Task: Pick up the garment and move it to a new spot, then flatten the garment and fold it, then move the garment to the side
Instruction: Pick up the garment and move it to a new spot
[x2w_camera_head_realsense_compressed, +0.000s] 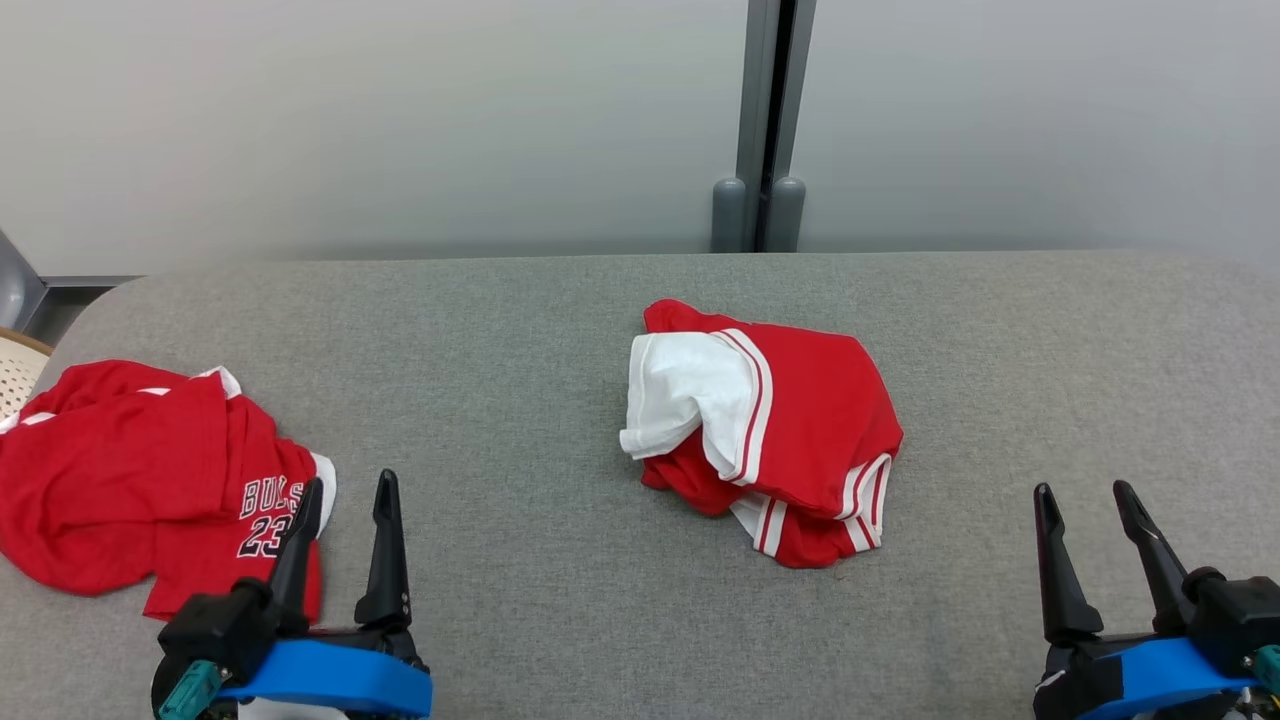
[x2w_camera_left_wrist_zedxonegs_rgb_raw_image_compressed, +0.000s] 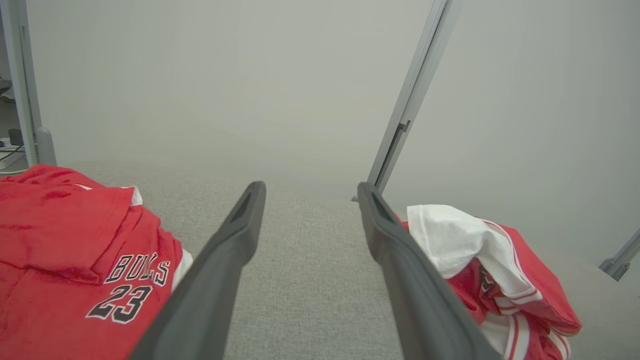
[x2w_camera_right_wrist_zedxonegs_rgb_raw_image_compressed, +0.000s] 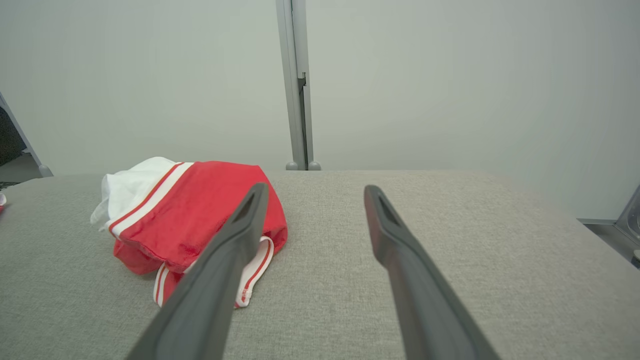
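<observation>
On grey table (x2w_camera_head_realsense_compressed: 560, 620): 2 garments, jersey (x2w_camera_head_realsense_compressed: 130, 480), bundle (x2w_camera_head_realsense_compressed: 800, 420) | left hand (x2w_camera_head_realsense_compressed: 350, 480), right hand (x2w_camera_head_realsense_compressed: 1082, 487): both apart

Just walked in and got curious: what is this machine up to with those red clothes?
A two-armed robot stands at a grey padded table. Its left gripper and right gripper are both open and hold nothing. A red BULLS 23 jersey lies rumpled at the left, close by the left gripper. A second red-and-white garment sits bunched in the middle, with neither gripper on it. Neither piece is folded flat.
</observation>
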